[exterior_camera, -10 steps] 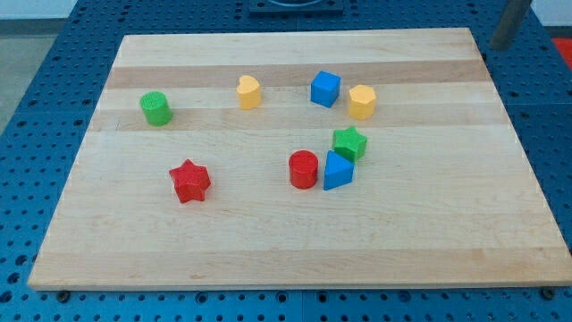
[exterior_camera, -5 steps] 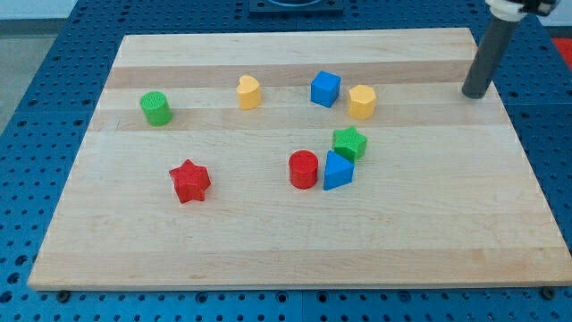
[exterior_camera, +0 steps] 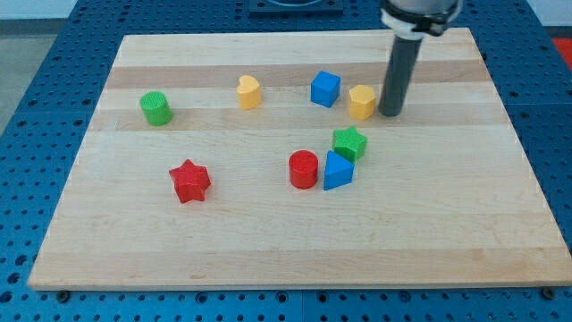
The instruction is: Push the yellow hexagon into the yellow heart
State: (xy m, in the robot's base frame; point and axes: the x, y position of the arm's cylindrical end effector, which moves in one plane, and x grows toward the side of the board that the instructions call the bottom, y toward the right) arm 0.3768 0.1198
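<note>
The yellow hexagon (exterior_camera: 361, 101) sits in the upper right part of the wooden board (exterior_camera: 268, 241). The yellow heart (exterior_camera: 248, 91) lies well to its left, with the blue cube (exterior_camera: 325, 88) between them. My tip (exterior_camera: 390, 113) stands just to the right of the yellow hexagon, very close to it; whether it touches cannot be told.
A green star (exterior_camera: 349, 142), a blue triangular block (exterior_camera: 337, 171) and a red cylinder (exterior_camera: 303, 169) cluster below the hexagon. A red star (exterior_camera: 189, 181) lies lower left. A green cylinder (exterior_camera: 155, 108) stands at the left.
My rod has moved from the board's upper right corner leftward and down to the yellow hexagon's right side. No block has visibly moved.
</note>
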